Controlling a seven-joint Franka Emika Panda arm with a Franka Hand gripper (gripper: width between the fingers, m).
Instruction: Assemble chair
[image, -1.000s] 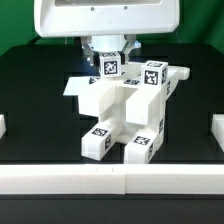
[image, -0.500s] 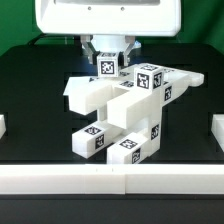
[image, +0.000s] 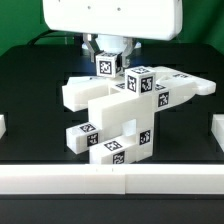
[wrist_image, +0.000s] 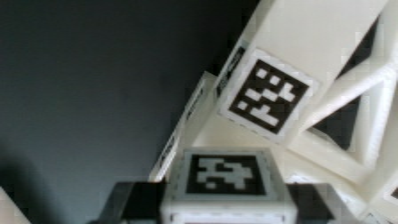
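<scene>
Black surface, white-walled: my jaws, pinched narrow on a tagged block at twelve o'clock, turn the part-built chair (image: 125, 110) as it stands at centre, probably for reorienting.

Flat black table top (image: 30, 95) under everything. Long low white rail (image: 60, 180) across the front edge. Small white blocks at both sides: one (image: 3, 126) and another (image: 218, 128).
</scene>
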